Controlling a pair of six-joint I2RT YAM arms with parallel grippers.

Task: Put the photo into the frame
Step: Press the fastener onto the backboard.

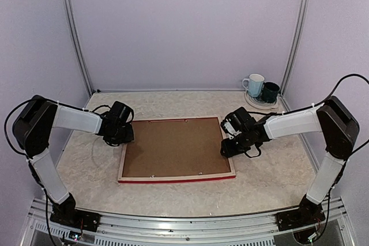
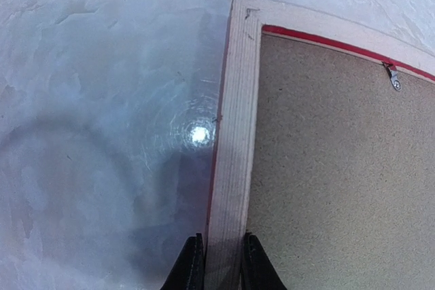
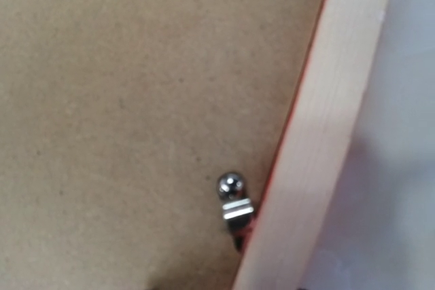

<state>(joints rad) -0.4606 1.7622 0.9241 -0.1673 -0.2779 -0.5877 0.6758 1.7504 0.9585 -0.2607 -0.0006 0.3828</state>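
while reaching inward with the left arm (image 1: 75,120), elbow raised and forearm level, clamps the left pincer (image 2: 223,237) across the pale wooden rail of the frame (image 2: 232,134), one black finger (image 2: 193,263) on the outer side and the other on the inner. shows that rail running straight ahead of the fingertips to a corner, with a thin red lip along its outer edge. mirrors the pose with the right arm (image 1: 294,124): high elbow, forearm pointing inward, right pincer (image 1: 229,144) down at the opposite short rail; cannot tell whether clenched or released there. finds the frame lying back-up on the table (image 1: 271,171), between the two pincers, filled by the brown backing board (image 1: 173,148). catches a small metal turn clip (image 3: 234,203) just under the right pincer, at the board's edge against the rail, and another clip (image 2: 393,78) ahead and to the right of the left pincer. has a white mug (image 1: 253,84) and a dark mug (image 1: 270,91) on a plate (image 1: 260,105) well beyond the right pincer, apart from the frame.
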